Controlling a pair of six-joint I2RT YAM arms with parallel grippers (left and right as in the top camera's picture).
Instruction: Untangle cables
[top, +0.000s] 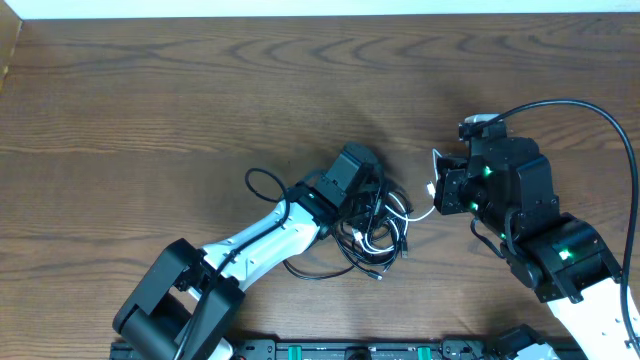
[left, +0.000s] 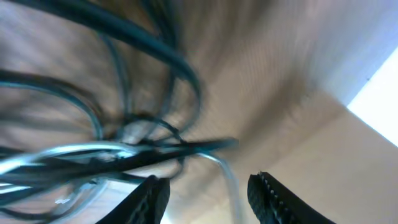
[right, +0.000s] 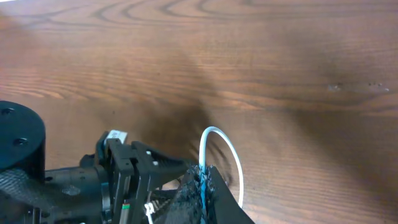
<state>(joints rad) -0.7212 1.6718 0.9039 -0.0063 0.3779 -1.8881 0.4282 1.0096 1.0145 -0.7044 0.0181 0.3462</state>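
Brown wood-grain desk (top: 150, 90) lies bare across its far half and out to the left, right up to the far edge at the top of the overhead view. On the near side a black rail (top: 350, 352) lines the edge, and both my arm bases crowd it. The cables (top: 378, 238) sit in one knot near the middle of the desk, closer to the near edge, just beside my left forearm.

My left end effector (top: 368, 205) is down in the top of that knot with its jaws standing apart. Strands cross just beyond the fingers (left: 152, 199), but I see nothing pinched. My right end effector (top: 438, 192) is clenched on the white cable (right: 221, 146), which loops up from the tips and, seen from overhead, stretches back to the knot. A thick black wire (top: 600, 115) on that arm arcs toward the right edge of the view.

The left wrist view is smeared with blur, so I cannot sort one of the black cables (left: 124, 37) from another there. My left wrist covers part of the knot from overhead. The plugs are small, but I can pick some out, and my right arm is cut off at the lower right corner.
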